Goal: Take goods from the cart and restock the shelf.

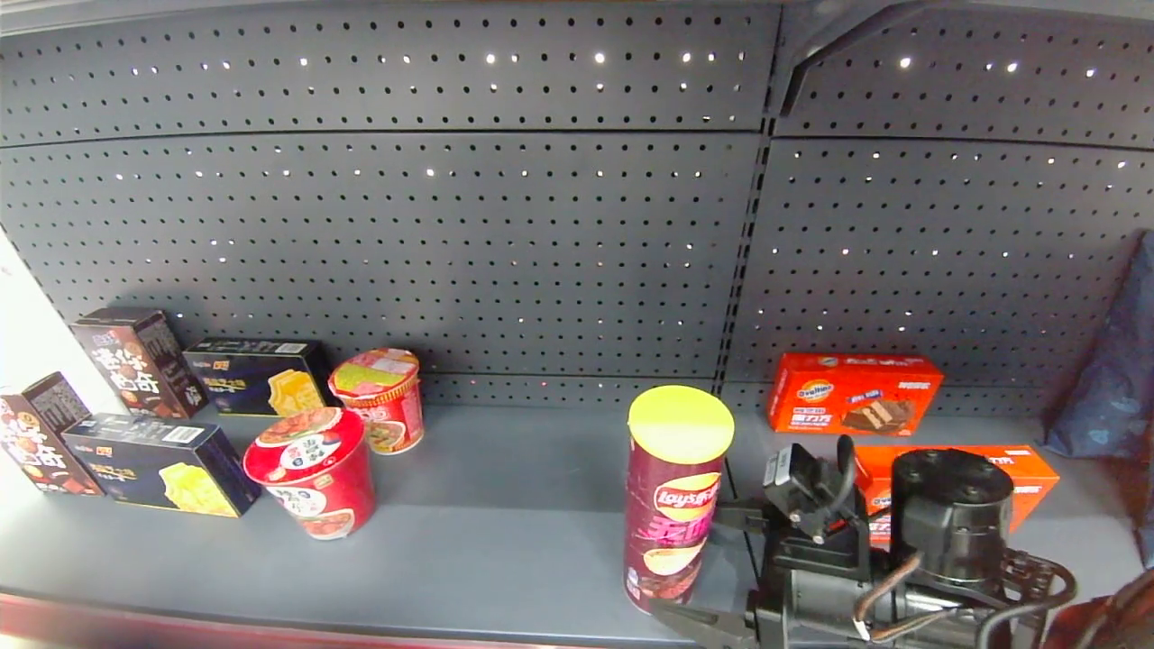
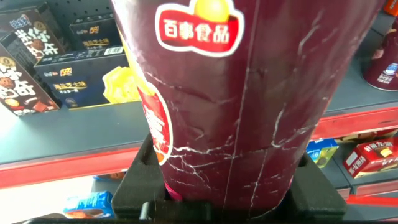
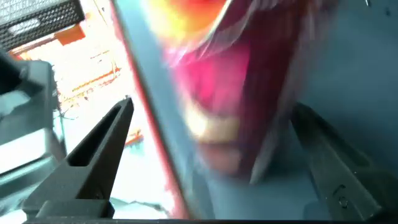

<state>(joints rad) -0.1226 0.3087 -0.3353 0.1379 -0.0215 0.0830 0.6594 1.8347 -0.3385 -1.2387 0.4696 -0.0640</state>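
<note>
A maroon chips can (image 1: 676, 496) with a yellow lid stands upright near the front of the grey shelf (image 1: 505, 505). My right gripper (image 1: 714, 570) is just to its right, open, with one finger on the near side and one on the far side. In the right wrist view the can (image 3: 236, 93) is blurred between the spread fingers (image 3: 93, 162). A second maroon chips can (image 2: 249, 93) sits in my left gripper (image 2: 227, 190), which is shut on its lower part, in front of the shelf's red front edge (image 2: 62, 165).
Black snack boxes (image 1: 162, 464) and two red noodle cups (image 1: 315, 469) stand on the shelf's left part. Two orange boxes (image 1: 852, 392) lie to the right, behind my right arm. A blue bag (image 1: 1113, 361) leans at the far right. A perforated panel backs the shelf.
</note>
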